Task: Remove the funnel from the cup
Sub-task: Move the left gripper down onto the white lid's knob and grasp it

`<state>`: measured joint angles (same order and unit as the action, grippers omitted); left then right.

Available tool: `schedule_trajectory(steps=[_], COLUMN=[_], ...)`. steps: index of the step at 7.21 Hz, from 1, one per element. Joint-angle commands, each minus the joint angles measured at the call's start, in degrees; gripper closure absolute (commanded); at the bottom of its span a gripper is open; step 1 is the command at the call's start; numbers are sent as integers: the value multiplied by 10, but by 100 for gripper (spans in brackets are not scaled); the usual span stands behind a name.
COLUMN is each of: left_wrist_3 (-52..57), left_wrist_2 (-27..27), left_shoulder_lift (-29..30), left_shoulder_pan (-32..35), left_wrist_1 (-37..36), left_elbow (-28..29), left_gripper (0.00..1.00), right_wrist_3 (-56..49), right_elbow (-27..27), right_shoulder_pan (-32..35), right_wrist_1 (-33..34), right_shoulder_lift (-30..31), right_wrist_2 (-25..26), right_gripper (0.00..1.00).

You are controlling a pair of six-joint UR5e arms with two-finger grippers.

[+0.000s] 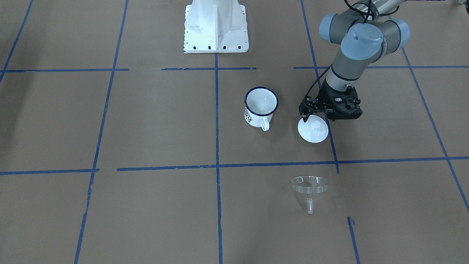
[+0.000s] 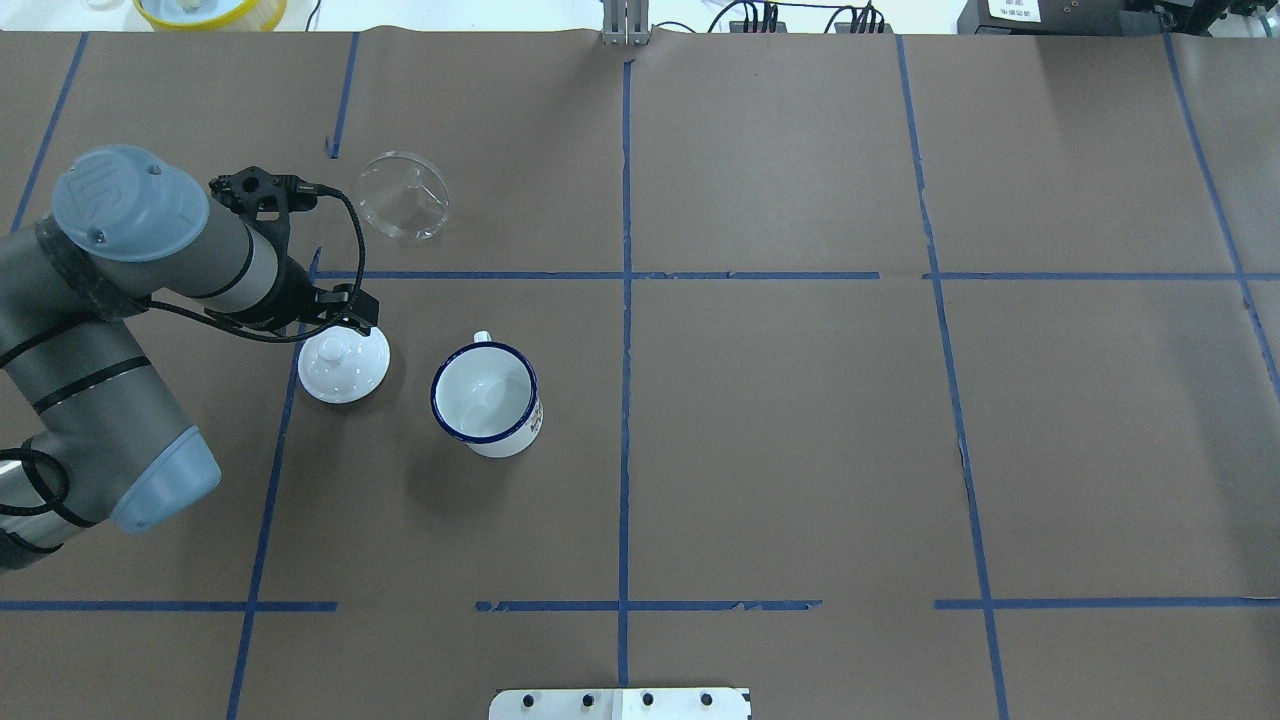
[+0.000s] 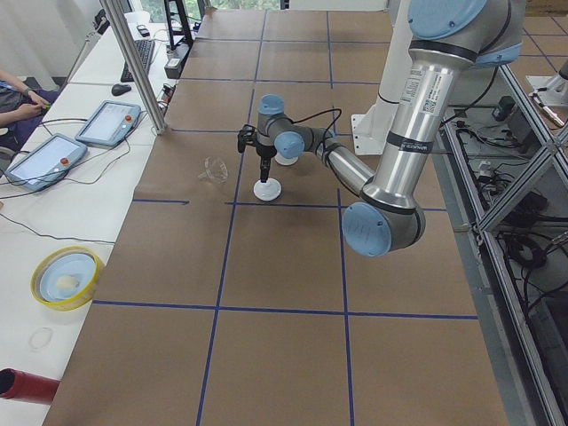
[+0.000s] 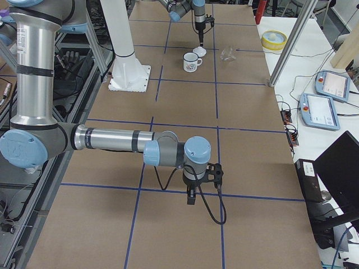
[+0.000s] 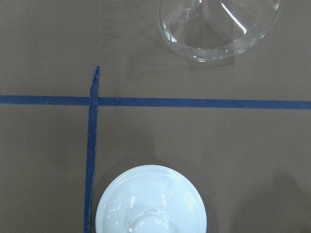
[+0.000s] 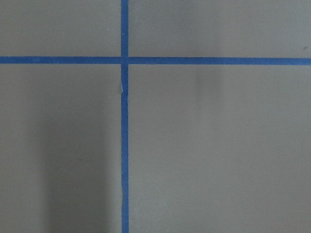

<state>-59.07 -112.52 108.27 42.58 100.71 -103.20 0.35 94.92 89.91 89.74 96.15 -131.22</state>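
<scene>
Funnel (image 1: 309, 187) already out of the empty cup (image 1: 261, 106), resting on the desk (image 1: 146, 128) well apart; task seemingly done; left pincer (image 1: 305, 118) over a white lid (image 1: 314, 131), right pincer (image 4: 191, 197) far off, whether open or closed unclear for both.

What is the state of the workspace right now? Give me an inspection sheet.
Surface: brown paper table with blue tape grid.
Job's things: funnel lies on the table, apart from the cup; cup upright, empty.
Clutter: white lid beside the cup.
Grippers: left gripper above the lid, fingers unclear; right gripper over bare table, state unclear.
Cables: black cable loops at left wrist.
Surroundings: yellow bowl, control tablets.
</scene>
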Motion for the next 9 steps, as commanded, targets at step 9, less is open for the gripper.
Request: schedule_trajectory(steps=[9], left_wrist_3=[11], left_wrist_2=[-5], left_shoulder_lift=[19], left_shoulder_pan=[-2], left_wrist_1=[-5], left_elbow=[54], left_gripper=[14], right_wrist_3=[0], right_elbow=[0], right_shoulder_pan=[0], right_wrist_1=[0], right_shoulder_lift=[0], right_wrist_2=[0], right_gripper=[0])
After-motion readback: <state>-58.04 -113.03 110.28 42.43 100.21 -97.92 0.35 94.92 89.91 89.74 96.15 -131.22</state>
